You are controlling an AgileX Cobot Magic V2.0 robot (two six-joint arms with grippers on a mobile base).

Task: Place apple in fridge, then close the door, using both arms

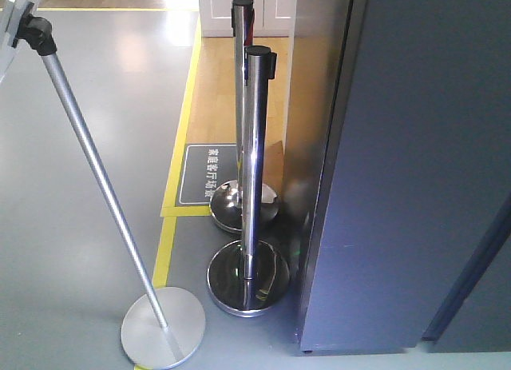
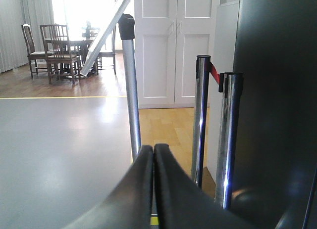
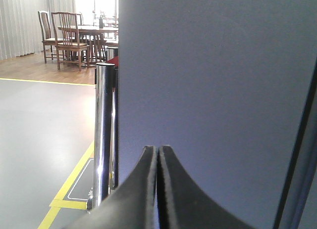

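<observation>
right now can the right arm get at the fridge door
Probably yes: the right gripper, jaws shut and empty, faces the grey-blue fridge panel with nothing between. The door's edge or handle isn't clearly visible.

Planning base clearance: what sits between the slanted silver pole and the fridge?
Two chrome stanchion posts stand between the slanted silver pole and the fridge, close beside the fridge; the exterior front view shows it.

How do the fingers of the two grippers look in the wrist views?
The left gripper and the right gripper look alike: matte black fingers, smooth and curved, wide at the base and narrowing to the tips. No cables or markings show. The arms themselves are out of view.
</observation>
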